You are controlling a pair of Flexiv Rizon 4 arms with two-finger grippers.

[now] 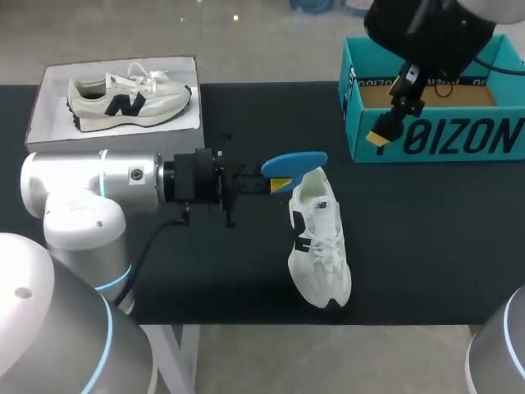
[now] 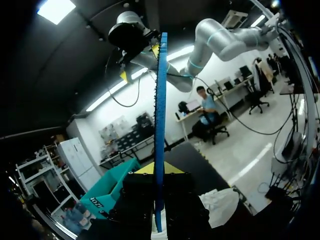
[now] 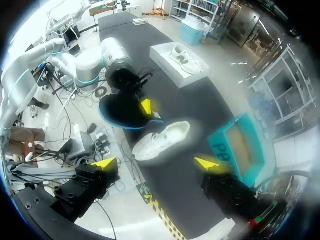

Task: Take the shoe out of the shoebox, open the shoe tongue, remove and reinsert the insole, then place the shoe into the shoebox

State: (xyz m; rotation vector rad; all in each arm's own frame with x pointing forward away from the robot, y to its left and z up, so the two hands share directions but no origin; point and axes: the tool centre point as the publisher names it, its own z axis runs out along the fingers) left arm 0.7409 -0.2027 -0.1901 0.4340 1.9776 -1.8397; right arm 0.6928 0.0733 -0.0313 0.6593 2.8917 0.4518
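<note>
A white shoe (image 1: 320, 246) lies on the black table, heel toward the back; it also shows as the shoe (image 3: 161, 140) in the right wrist view and the shoe (image 2: 221, 205) in the left wrist view. My left gripper (image 1: 279, 184) is shut on a blue insole (image 1: 294, 162), held just above the shoe's heel. The left wrist view shows that insole (image 2: 160, 125) edge-on between the yellow tips of the left gripper (image 2: 159, 169). High over the teal shoebox (image 1: 435, 131) hangs my right gripper (image 1: 394, 107), open and holding nothing. From there the right gripper (image 3: 156, 164) looks down on the insole (image 3: 122, 112).
At the back left a white box lid (image 1: 45, 90) carries a second, cream shoe (image 1: 127, 100). The teal shoebox (image 3: 240, 145) stands open at the back right with its brown bottom showing. Bare black table lies in front of the box and right of the white shoe.
</note>
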